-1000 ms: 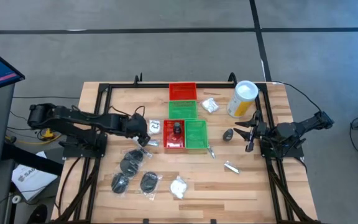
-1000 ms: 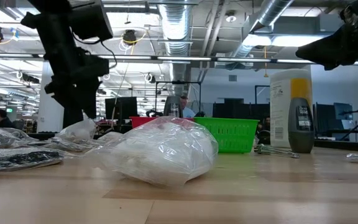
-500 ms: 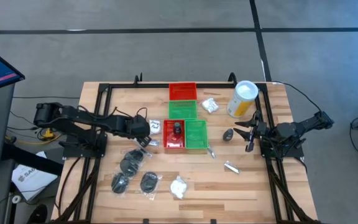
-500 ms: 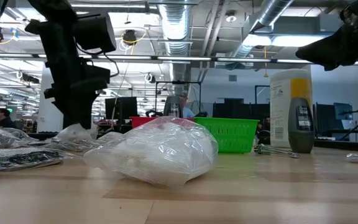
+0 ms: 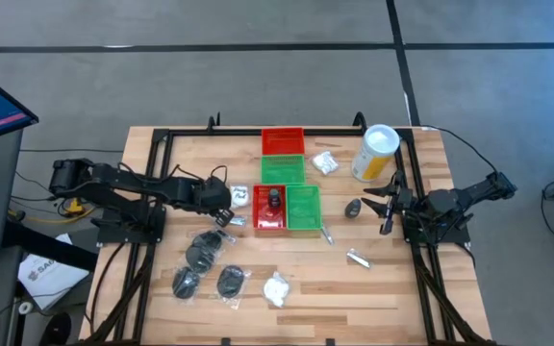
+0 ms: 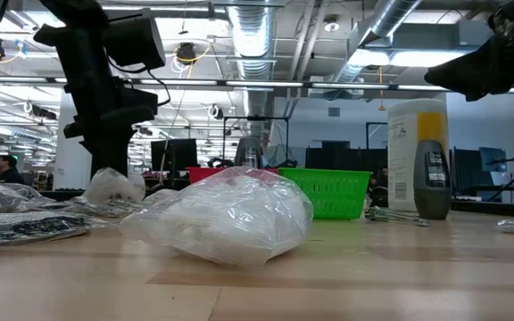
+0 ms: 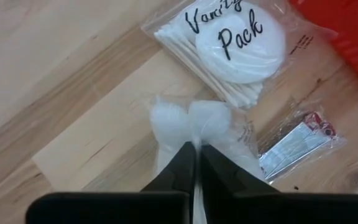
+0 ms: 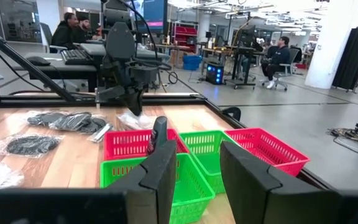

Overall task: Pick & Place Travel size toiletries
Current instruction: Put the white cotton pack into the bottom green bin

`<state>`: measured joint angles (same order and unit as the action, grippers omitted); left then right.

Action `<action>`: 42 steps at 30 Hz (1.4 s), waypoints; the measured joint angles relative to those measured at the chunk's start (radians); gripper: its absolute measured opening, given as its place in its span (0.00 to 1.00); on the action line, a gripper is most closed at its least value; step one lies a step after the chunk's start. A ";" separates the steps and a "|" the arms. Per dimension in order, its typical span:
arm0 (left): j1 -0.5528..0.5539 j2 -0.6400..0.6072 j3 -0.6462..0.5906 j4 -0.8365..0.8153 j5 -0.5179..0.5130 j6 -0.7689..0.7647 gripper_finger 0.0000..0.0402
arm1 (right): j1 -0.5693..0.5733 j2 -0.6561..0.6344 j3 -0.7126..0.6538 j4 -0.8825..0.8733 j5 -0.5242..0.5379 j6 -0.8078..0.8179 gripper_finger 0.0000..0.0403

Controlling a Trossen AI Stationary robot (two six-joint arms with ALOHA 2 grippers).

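The left gripper (image 7: 195, 163) has just snapped together: a second ago its fingers stood wide above the packets left of the trays, and now they are pinched on the clear plastic of a puffy white packet (image 7: 197, 124), the film bunched up between the tips. In the high view this happens at about nine o'clock from the red tray (image 5: 270, 210), close beside its left wall, and the arm has barely shifted over that second, so the change is the closing itself. The low view shows the same packet (image 6: 117, 185) at the foot of the left arm, its base seemingly down at the surface (image 6: 346, 276) or only just off it. Just beyond the grasped packet lie a "Vanity Pack" packet (image 7: 232, 43) of pale sticks and a round pad, and a small flat sachet (image 7: 297, 140), both untouched. For the task this reads as the pick just made but the lift not yet begun; the hold is on loose film rather than on the contents, so it may slip when raised. The right gripper (image 5: 385, 205) waits at three o'clock from the green tray (image 5: 303, 208), fingers apart and empty, near the yellow canister (image 5: 374, 154). Other dark disc packets (image 5: 203, 253) remain at seven o'clock from the trays.
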<state>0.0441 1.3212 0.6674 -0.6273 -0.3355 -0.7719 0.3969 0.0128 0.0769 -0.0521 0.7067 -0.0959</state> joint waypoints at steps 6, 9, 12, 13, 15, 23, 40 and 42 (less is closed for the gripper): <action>0.000 0.000 0.000 0.000 0.000 0.000 0.01 | 0.000 0.000 0.000 0.000 0.000 0.000 0.29; 0.000 -0.008 0.000 0.003 0.000 0.000 0.01 | 0.000 0.000 0.000 0.000 0.000 0.000 0.29; 0.000 -0.027 0.010 -0.002 0.000 0.005 0.01 | 0.000 0.000 0.000 0.000 0.000 0.000 0.29; 0.000 -0.032 0.020 0.006 0.000 0.007 0.01 | 0.000 0.000 0.000 0.000 0.000 0.000 0.29; 0.000 -0.047 0.038 0.007 -0.007 0.027 0.00 | 0.000 0.000 0.000 0.000 0.000 0.000 0.29; 0.018 -0.056 0.105 0.123 -0.043 0.174 0.00 | 0.000 0.000 0.000 0.000 0.000 0.056 0.29; 0.015 -0.072 0.140 0.664 0.249 0.500 0.00 | 0.000 0.076 0.003 0.199 -0.059 0.149 0.29; 0.015 -0.072 0.140 0.712 0.281 0.512 0.00 | 0.000 0.119 0.022 0.219 -0.063 0.149 0.29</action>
<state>0.0593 1.2495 0.8074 0.0843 -0.0546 -0.2595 0.3969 0.1313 0.0986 0.1669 0.6437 0.0526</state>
